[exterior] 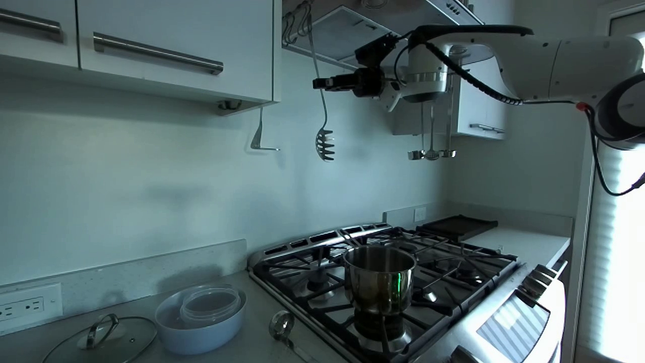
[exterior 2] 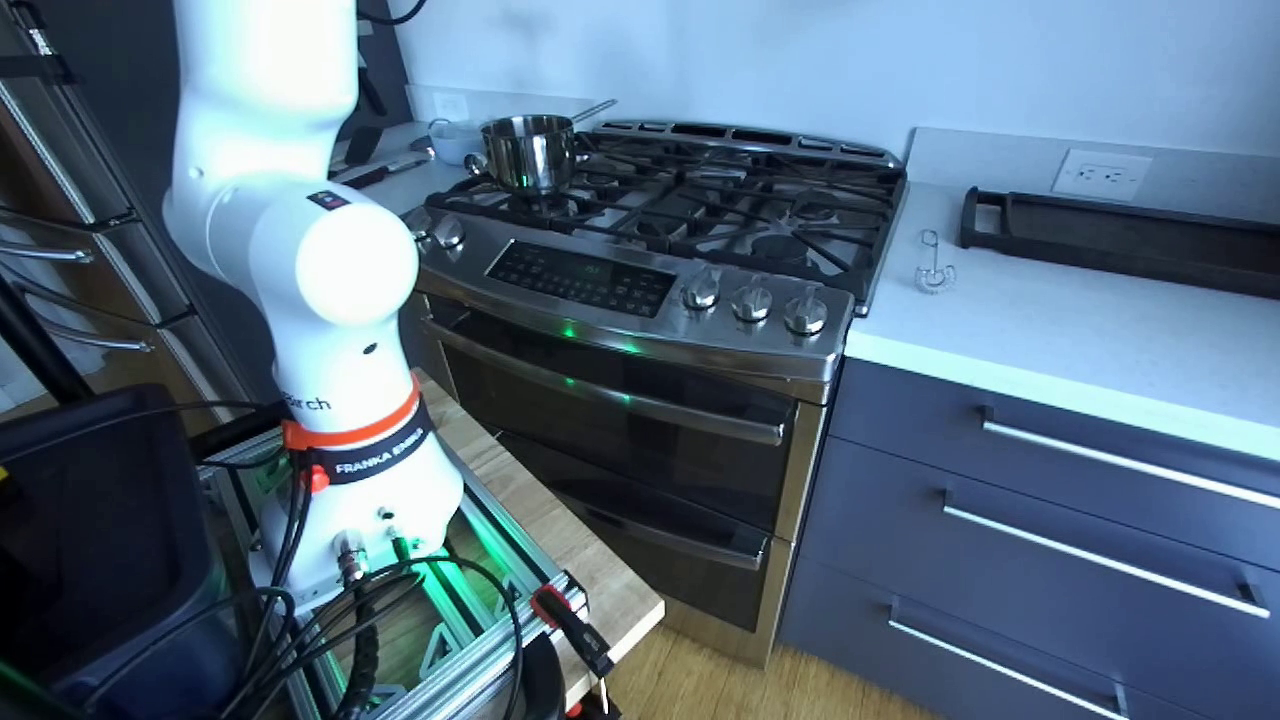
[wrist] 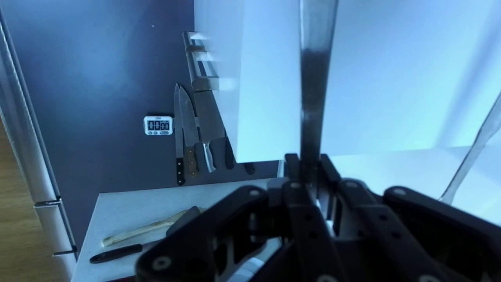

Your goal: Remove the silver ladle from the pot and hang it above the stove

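Held a silver spaghetti ladle (exterior: 321, 144) by its handle (wrist: 316, 78), pinched narrowly in the gripper (wrist: 310, 166); showed, below, a pot (exterior: 379, 285) on the stove (exterior 2: 720, 235) against a pale wall (exterior: 201, 161).

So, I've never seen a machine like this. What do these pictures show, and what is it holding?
The white machine is a robot arm; the black part at its end, which grips things, is the claw. Two pictures come from cameras standing outside it; the last comes from its wrist, looking out past the claw.

A shiny pot stands on the stove, and on the counter alongside are a ladle, a white bowl with a clear container inside, and a glass lid.

The claw is closed on a long metal handle, apparently that of the toothed spoon seen below it.
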Controlling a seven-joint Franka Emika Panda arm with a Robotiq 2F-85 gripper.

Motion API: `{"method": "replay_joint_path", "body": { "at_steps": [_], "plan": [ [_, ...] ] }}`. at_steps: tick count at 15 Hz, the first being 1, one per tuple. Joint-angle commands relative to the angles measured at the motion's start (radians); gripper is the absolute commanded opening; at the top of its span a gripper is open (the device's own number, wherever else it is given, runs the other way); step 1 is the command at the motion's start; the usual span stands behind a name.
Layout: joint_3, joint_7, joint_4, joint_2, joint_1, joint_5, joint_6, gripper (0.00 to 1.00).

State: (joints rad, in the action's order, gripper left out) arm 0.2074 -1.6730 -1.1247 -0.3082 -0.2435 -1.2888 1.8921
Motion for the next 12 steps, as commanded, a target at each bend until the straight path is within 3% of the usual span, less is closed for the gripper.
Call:
{"method": "replay_joint_path", "body": {
  "at_steps": [1,12],
  "plan": [
    [-0.005,-0.017,0.028,-0.011,0.018,0.021,-0.064,0.03],
    [-0.006,-0.021,0.055,-0.03,0.023,0.022,-0.15,0.03]
  ]
}}
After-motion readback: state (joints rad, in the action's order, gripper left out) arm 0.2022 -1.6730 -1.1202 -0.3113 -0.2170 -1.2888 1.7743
